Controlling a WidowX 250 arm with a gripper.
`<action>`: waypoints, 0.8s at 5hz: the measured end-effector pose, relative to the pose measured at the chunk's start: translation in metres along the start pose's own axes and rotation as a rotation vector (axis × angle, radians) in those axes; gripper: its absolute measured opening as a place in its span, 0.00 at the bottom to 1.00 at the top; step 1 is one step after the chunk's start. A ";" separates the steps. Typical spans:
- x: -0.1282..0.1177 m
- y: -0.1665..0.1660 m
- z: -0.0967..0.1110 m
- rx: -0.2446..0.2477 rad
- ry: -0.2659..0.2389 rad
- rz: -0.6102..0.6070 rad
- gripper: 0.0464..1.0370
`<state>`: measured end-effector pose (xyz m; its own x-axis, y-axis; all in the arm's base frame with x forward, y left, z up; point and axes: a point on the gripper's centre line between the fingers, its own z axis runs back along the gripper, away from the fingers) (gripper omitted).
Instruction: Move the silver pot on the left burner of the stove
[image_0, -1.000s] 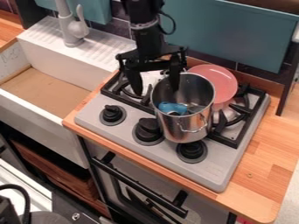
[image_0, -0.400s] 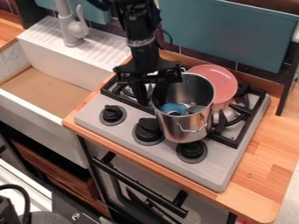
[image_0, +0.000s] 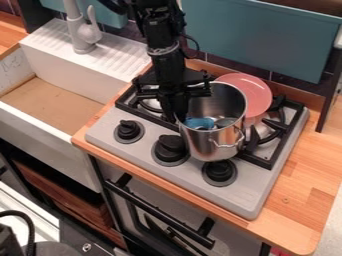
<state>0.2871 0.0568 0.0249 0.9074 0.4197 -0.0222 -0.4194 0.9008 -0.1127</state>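
The black gripper (image_0: 175, 111) hangs over the stove, shut on the left rim of the silver pot, with one finger inside the wall and one outside. The silver pot (image_0: 211, 145) stands near the middle of the stove, right of the left burner and slightly tilted. A blue object (image_0: 199, 122) lies inside it. The left burner (image_0: 151, 104) with its black grate is partly covered by the gripper.
A pink plate (image_0: 250, 92) lies behind and right of the pot on the right burner. Black knobs (image_0: 218, 171) line the stove's front. The white sink (image_0: 57, 107) and grey faucet (image_0: 82, 31) stand left; a teal panel (image_0: 260, 37) rises behind.
The gripper's fingers have come together on the pot's left rim, from wide apart. The pot has shifted and tipped slightly.
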 end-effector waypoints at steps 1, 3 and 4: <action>-0.001 0.006 0.010 -0.022 0.029 0.000 0.01; 0.022 0.027 0.038 -0.051 0.008 0.059 0.01; 0.061 0.050 0.055 -0.063 -0.003 0.118 0.01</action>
<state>0.3202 0.1333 0.0725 0.8518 0.5227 -0.0359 -0.5205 0.8365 -0.1714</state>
